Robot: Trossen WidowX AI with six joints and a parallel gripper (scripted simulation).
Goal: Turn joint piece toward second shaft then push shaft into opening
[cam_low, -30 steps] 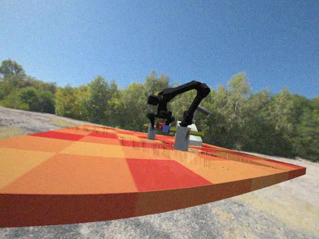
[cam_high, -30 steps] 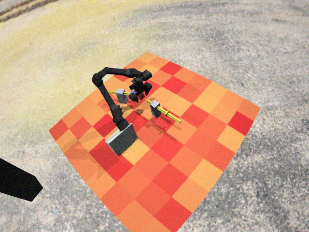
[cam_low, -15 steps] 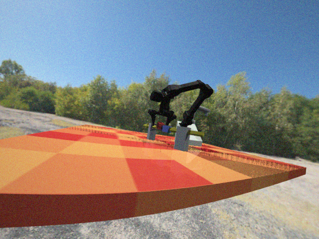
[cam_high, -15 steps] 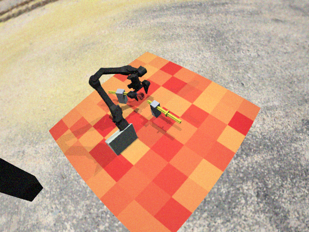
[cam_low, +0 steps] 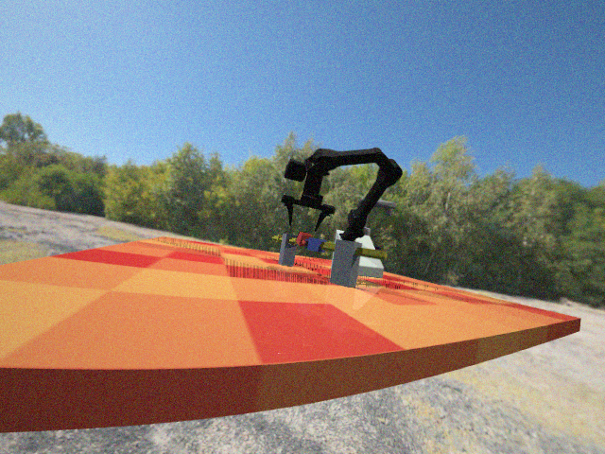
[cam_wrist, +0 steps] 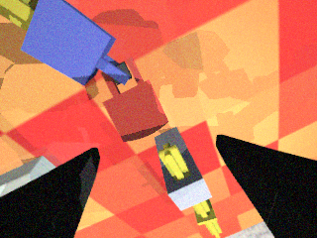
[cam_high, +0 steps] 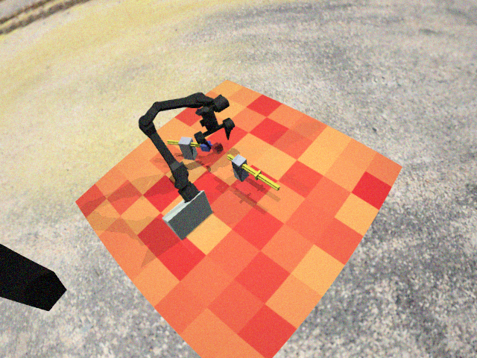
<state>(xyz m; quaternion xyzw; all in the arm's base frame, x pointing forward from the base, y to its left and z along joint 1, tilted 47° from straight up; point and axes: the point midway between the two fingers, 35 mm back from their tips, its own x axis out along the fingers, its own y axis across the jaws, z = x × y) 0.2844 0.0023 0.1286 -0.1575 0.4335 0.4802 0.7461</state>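
The red joint piece point(cam_high: 218, 147) point(cam_low: 302, 238) point(cam_wrist: 136, 109) hangs on the blue hinge part point(cam_high: 205, 145) point(cam_low: 315, 244) point(cam_wrist: 66, 42) at the end of the first yellow shaft point(cam_high: 173, 142) point(cam_low: 373, 253), held by a grey block point(cam_high: 187, 148) point(cam_low: 346, 264). Its free end faces roughly toward the second yellow shaft point(cam_high: 267, 181) point(cam_wrist: 173, 161); the opening's inside is hidden. That shaft runs through the second grey block point(cam_high: 239, 169) point(cam_low: 286, 252) point(cam_wrist: 190, 192), its near end apart from the joint piece. My gripper point(cam_high: 214, 141) point(cam_low: 303, 229) point(cam_wrist: 158, 146) is open and empty, above the joint piece.
A collar point(cam_high: 258, 174) sits on the second shaft beyond its block. The arm's pale base point(cam_high: 188, 215) point(cam_low: 370, 264) stands near both blocks. A black shape point(cam_high: 30, 281) shows at the lower left of the top view.
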